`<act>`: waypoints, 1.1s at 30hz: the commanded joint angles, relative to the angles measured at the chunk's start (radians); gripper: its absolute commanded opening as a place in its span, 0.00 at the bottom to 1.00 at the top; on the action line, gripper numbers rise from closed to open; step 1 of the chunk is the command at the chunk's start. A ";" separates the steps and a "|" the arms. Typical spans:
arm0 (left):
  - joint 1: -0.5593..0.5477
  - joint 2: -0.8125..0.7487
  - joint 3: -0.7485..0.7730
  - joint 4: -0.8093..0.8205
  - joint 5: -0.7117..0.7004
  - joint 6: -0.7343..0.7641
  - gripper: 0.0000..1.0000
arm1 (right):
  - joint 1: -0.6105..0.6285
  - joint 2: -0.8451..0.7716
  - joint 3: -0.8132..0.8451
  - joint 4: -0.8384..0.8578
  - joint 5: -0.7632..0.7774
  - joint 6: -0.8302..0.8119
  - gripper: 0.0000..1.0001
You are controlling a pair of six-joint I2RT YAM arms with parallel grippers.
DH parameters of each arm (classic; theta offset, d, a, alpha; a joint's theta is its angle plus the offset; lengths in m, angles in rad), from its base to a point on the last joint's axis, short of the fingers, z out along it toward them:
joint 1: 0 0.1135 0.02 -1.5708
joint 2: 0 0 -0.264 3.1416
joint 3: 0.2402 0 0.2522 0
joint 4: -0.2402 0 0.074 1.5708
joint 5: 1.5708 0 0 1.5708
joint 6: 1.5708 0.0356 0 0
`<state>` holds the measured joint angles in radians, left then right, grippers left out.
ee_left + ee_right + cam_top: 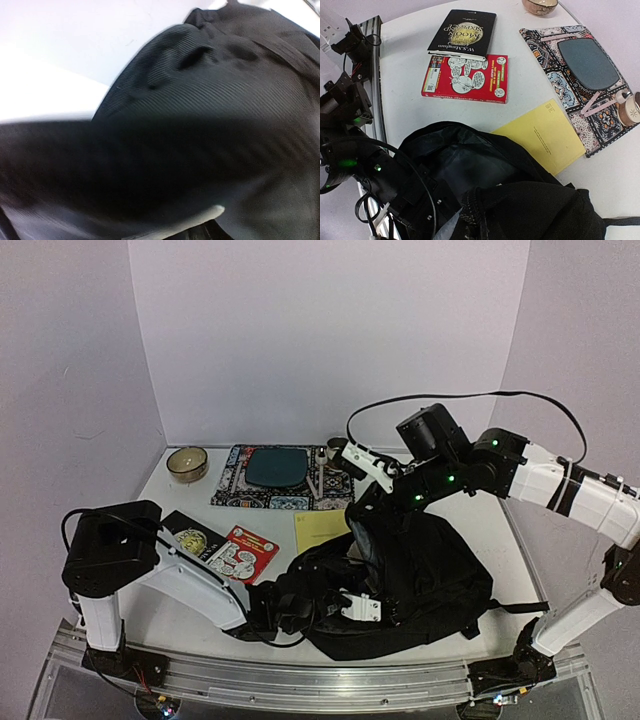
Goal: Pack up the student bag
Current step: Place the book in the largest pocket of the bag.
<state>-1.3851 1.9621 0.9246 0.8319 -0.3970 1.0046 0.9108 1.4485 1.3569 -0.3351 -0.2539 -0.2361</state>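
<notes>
**Bag:** The bag (430, 575) lies on the desk (285, 525) at front centre-right, its mouth open. It is just beside a yellow booklet (545, 135).

**Right end effector** (366, 475): Closed at the bag's raised upper edge. It appears to pinch the fabric, though the tips are hidden.

**Left end effector** (358, 607): Set against the bag's near fold. The wrist view gives only blurred fabric, so I cannot tell how wide it stands.

**Other items:** A red book (466, 75) and a black book (464, 32) lie touching, left of the bag. A patterned mat (545, 55) carrying a teal pad (587, 62) lies behind.
</notes>
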 commanded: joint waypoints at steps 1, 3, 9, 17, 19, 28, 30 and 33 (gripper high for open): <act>0.027 0.030 0.132 0.025 0.033 -0.103 0.40 | 0.009 -0.041 0.002 0.066 -0.027 0.012 0.00; 0.029 0.070 0.178 0.022 0.039 -0.100 0.40 | 0.009 -0.039 0.003 0.068 -0.028 0.013 0.00; 0.033 0.136 0.230 0.018 -0.008 -0.098 0.54 | 0.009 -0.040 0.004 0.068 -0.028 0.013 0.00; 0.031 0.022 0.154 -0.119 -0.027 -0.187 0.91 | 0.009 -0.049 -0.010 0.070 -0.004 -0.001 0.00; 0.030 0.006 0.139 -0.170 -0.028 -0.205 0.93 | 0.009 -0.049 -0.012 0.071 0.001 -0.002 0.00; 0.029 -0.081 0.089 -0.308 -0.029 -0.319 0.96 | 0.009 -0.050 -0.019 0.071 0.012 -0.006 0.00; 0.029 -0.113 0.070 -0.323 -0.030 -0.342 0.96 | 0.009 -0.051 -0.024 0.071 0.022 -0.006 0.00; 0.028 -0.168 0.048 -0.349 -0.036 -0.389 0.96 | 0.008 -0.057 -0.035 0.073 0.064 -0.006 0.00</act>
<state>-1.3594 1.9046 0.9967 0.5149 -0.4084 0.7119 0.9108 1.4361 1.3395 -0.3079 -0.2223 -0.2376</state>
